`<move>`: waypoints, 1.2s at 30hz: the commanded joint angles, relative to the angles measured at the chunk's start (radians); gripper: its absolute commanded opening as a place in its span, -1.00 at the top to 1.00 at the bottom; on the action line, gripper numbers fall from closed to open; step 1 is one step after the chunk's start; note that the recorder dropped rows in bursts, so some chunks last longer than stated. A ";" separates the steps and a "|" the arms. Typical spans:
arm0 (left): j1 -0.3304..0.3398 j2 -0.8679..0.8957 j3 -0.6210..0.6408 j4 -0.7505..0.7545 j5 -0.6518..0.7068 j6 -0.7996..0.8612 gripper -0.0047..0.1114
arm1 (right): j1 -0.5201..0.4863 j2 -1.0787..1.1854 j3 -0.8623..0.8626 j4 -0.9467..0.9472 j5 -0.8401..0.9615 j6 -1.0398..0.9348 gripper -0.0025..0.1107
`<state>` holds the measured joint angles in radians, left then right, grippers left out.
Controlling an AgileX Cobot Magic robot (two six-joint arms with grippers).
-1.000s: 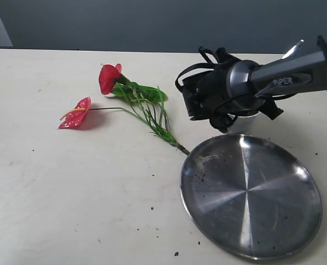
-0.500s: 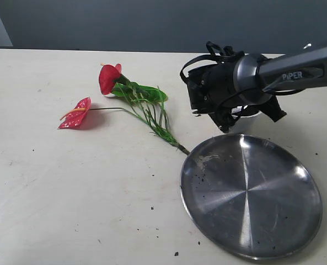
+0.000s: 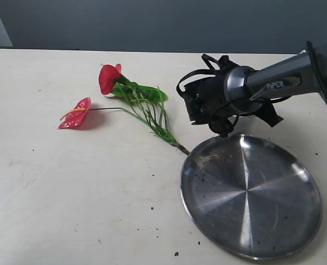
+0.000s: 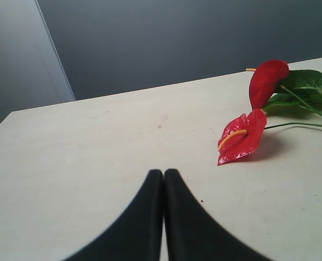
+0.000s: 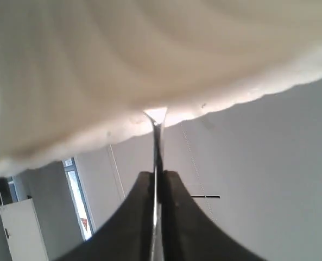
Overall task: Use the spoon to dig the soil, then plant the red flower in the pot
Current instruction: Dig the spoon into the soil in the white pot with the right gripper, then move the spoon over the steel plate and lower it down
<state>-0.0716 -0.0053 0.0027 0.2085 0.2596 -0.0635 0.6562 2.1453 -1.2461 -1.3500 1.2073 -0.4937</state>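
Note:
The red flower (image 3: 109, 78) lies flat on the table left of centre, its stem end touching the steel plate's rim; its blooms also show in the left wrist view (image 4: 242, 137). My right gripper (image 5: 158, 174) is shut on the spoon (image 5: 157, 144), seen edge-on, whose tip meets the white pot (image 5: 150, 65). In the exterior view the right wrist (image 3: 218, 102) hovers behind the plate and partly hides the pot. Of the soil, only dark crumbs (image 3: 151, 208) show. My left gripper (image 4: 163, 172) is shut and empty, low over bare table short of the blooms.
A large round steel plate (image 3: 251, 193) with dark specks lies at the front right, just in front of the right wrist. Crumbs are scattered on the table before it. The table's far edge meets a dark wall.
The right wrist has turned and dipped slightly toward the plate's far rim. The spoon handle seen beside it earlier is now hidden; the white pot still shows in part. The flower has not moved.

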 commanded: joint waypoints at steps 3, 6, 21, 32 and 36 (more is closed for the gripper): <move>-0.002 0.005 -0.003 -0.005 -0.007 -0.005 0.89 | -0.017 -0.067 0.005 -0.030 -0.007 0.051 0.97; -0.002 0.005 -0.003 -0.005 -0.007 -0.005 0.89 | -0.028 -0.101 0.005 -0.030 -0.010 0.087 0.97; -0.002 0.005 -0.003 -0.005 -0.007 -0.005 0.89 | -0.039 -0.351 0.005 0.623 -0.117 0.483 0.97; -0.002 0.005 -0.003 -0.005 -0.007 -0.005 0.89 | -0.039 -0.409 0.005 1.169 -0.198 0.444 0.97; -0.002 0.005 -0.003 -0.005 -0.007 -0.005 0.89 | -0.039 -0.409 0.019 1.201 -0.168 0.413 0.97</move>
<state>-0.0716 -0.0053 0.0027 0.2085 0.2596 -0.0635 0.6224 1.7480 -1.2428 -0.1730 1.0263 -0.0597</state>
